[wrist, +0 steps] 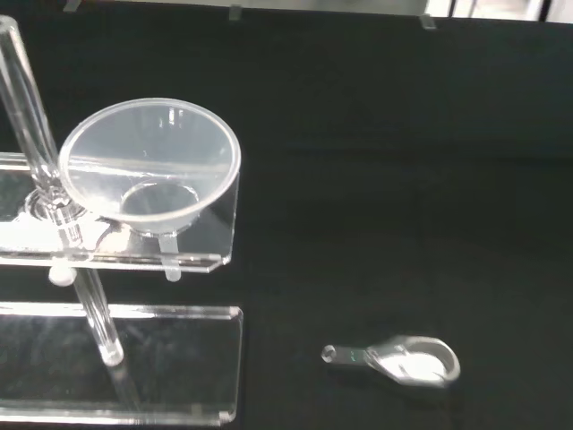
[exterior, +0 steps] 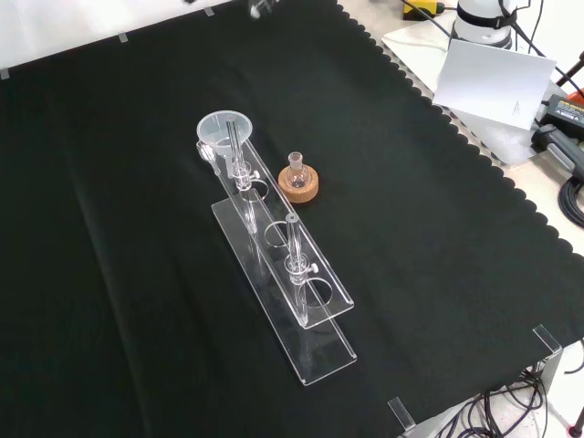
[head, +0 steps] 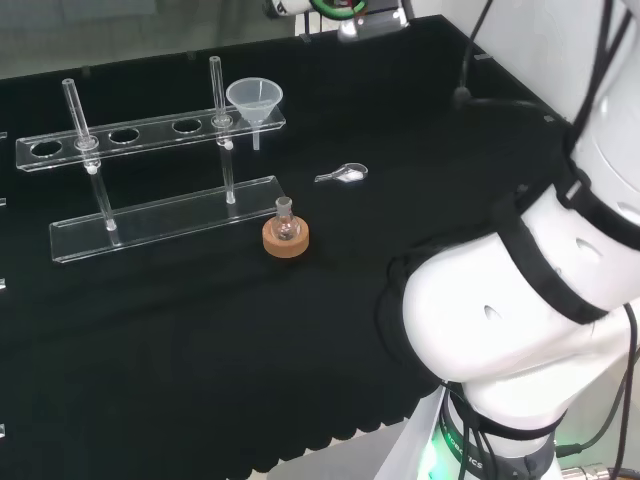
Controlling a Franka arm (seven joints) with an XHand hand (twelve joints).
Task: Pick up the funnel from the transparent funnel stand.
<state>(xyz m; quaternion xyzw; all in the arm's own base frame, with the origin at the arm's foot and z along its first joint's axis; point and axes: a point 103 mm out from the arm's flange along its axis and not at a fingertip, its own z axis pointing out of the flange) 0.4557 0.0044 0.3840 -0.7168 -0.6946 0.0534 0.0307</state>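
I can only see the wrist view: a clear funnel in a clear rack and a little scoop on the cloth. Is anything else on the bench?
Observer: Yes. The head view shows a small flask on a cork ring, close by the right end of the rack's base.
Operator: Is the funnel in the middle of the rack?
Observer: No. The funnel sits in the end hole of the funnel stand, at its right end in the head view. The other holes are empty.
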